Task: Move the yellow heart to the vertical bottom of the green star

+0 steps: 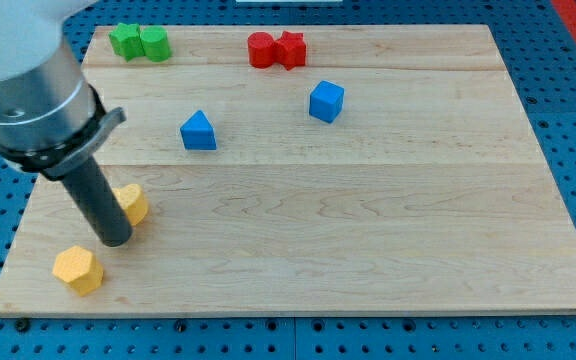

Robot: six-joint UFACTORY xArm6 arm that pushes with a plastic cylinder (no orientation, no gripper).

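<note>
Two yellow blocks lie at the view's lower left. One yellow block (pixel 134 203) is partly hidden behind my rod, so its shape is unclear. The other yellow block (pixel 78 269) looks roughly hexagonal and lies near the board's bottom-left corner. The green star (pixel 123 40) sits at the board's top left, touching a rounder green block (pixel 155 43) on its right. My tip (pixel 114 241) rests on the board right next to the upper yellow block, on its left and lower side, and above and to the right of the lower yellow block.
A round red block (pixel 260 49) and a red star (pixel 290 48) touch at the top centre. A blue triangular block (pixel 198 131) and a blue cube (pixel 326 101) lie in the upper middle. The wooden board (pixel 388 240) lies on a blue pegboard.
</note>
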